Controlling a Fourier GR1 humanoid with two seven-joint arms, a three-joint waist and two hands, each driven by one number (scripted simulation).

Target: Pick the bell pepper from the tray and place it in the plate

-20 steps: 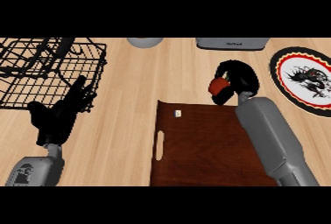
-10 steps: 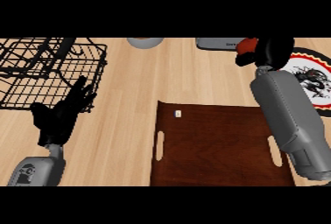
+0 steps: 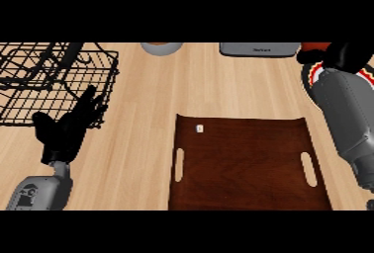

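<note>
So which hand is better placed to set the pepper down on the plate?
The right hand. It is curled round the red bell pepper at the plate by the counter's far right. The left hand rests open beside the wire basket, far from both.

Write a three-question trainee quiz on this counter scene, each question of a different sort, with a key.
1. True or false: the bell pepper lies on the tray.
2. Which hand is over the plate? A) left hand B) right hand C) neither
3. Fill in: the left hand rests open beside the black wire ____.

Key:
1. False. The tray holds no pepper; a red patch shows at the right hand, above the plate.
2. B. The right hand is curled at the upper right, its forearm hiding much of the plate.
3. Basket, at the upper left of the counter.
</note>
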